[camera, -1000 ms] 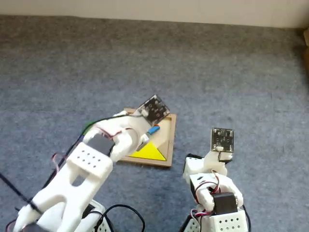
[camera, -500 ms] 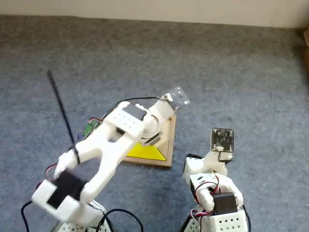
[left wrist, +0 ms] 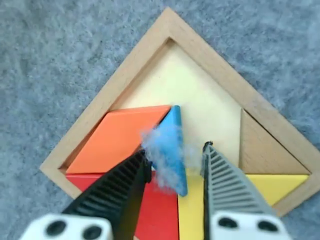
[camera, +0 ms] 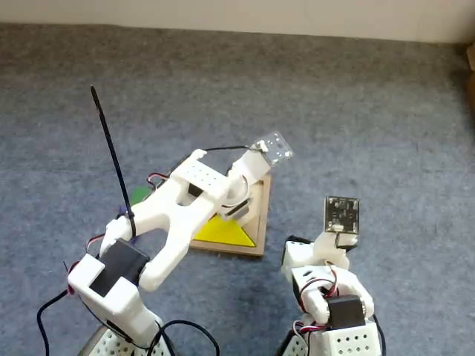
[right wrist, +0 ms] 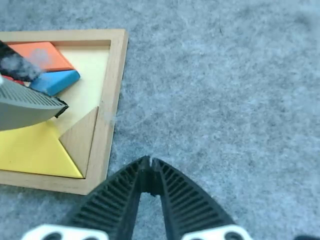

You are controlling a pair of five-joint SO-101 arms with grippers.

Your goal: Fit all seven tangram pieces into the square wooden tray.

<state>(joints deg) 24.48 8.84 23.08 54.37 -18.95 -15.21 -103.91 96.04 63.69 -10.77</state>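
One grey carpet (camera: 356, 111) beneath wooden tray (camera: 266, 215)

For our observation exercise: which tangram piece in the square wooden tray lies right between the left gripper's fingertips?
The blue tangram piece, beside the orange parallelogram; it is the only blue one.

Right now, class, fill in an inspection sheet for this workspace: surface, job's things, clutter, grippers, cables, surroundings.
Surface: grey carpet.
Job's things: wooden tray holds orange piece, blue piece, red piece, yellow piece, wood-coloured triangle; floor partly bare; green shape lies outside it.
Clutter: nothing seen.
Grippers: left gripper open astride blue piece; right gripper shut above carpet.
Cables: black cable sticks up from left arm.
Surroundings: pale wall beyond carpet.
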